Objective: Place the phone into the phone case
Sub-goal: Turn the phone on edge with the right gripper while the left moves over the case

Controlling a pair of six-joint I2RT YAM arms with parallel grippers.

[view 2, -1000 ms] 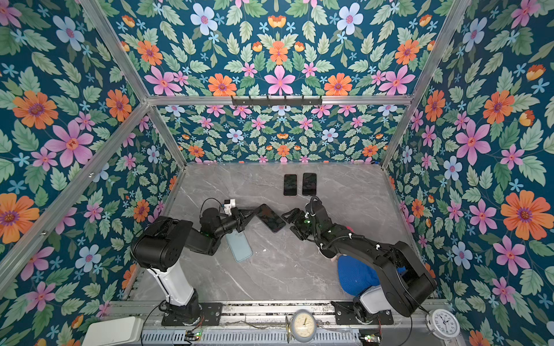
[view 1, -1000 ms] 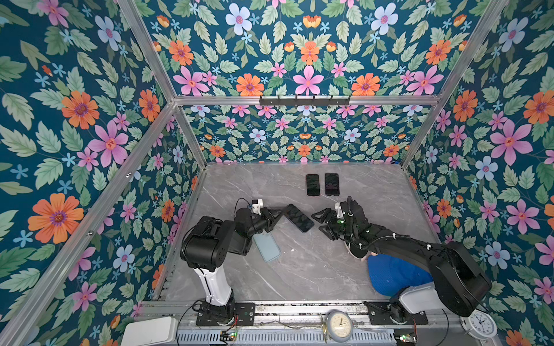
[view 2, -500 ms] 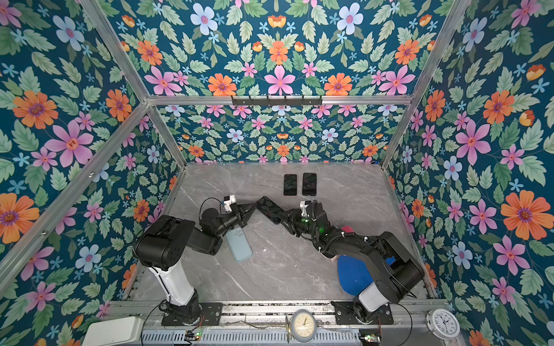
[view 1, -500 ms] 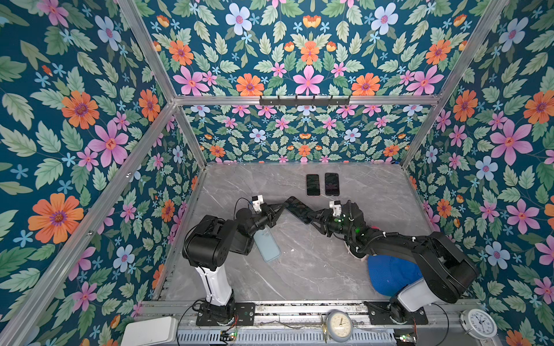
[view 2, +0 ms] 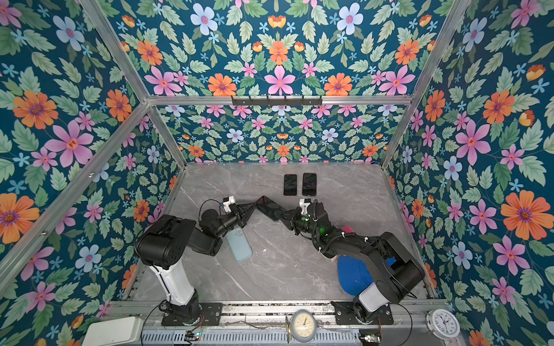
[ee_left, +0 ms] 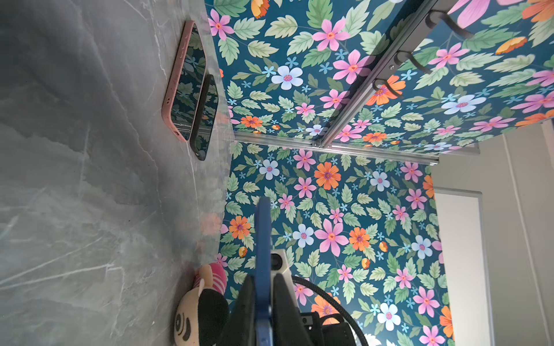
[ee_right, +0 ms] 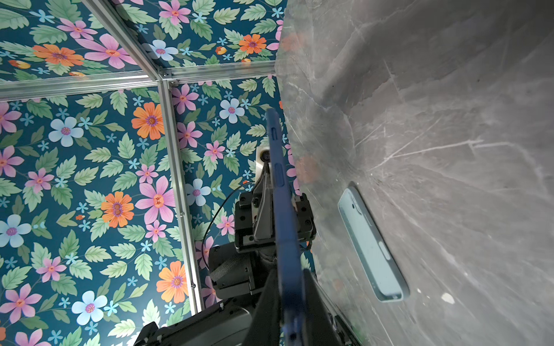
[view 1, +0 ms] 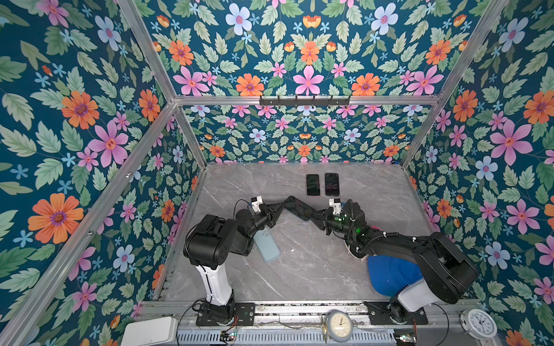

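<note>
Two arms meet over the middle of the table (view 1: 299, 269). One phone (view 1: 296, 208) with a dark screen and a blue edge hangs tilted in the air between them, clear of the surface. The right gripper (view 1: 313, 215) pinches one end. In the right wrist view its two dark fingers (ee_right: 314, 302) press against both faces of the blue edge. The left gripper (view 1: 280, 206) has the opposite end between its two fingers, but I cannot tell whether they press on the phone or stand just off it.

One light-blue phone case (view 1: 267, 246) lies flat on the table just beside the left arm. It is nearer the front than the held phone and apart from it.

Two more phones lie side by side at the back of the table, screens up and nearly touching — a pink-cased phone (view 1: 312, 185) and a dark phone (view 1: 332, 184).

Near the right arm sit one plush toy (ee_left: 201, 302) and one blue cap (view 1: 389, 275), the cap partly hidden under the arm.

Along the front rail there are two clocks — a round clock (view 1: 338, 325) between the arm bases and a white alarm clock (view 1: 478, 323) at the right end. One white box (view 1: 150, 331) sits at the left end.
</note>
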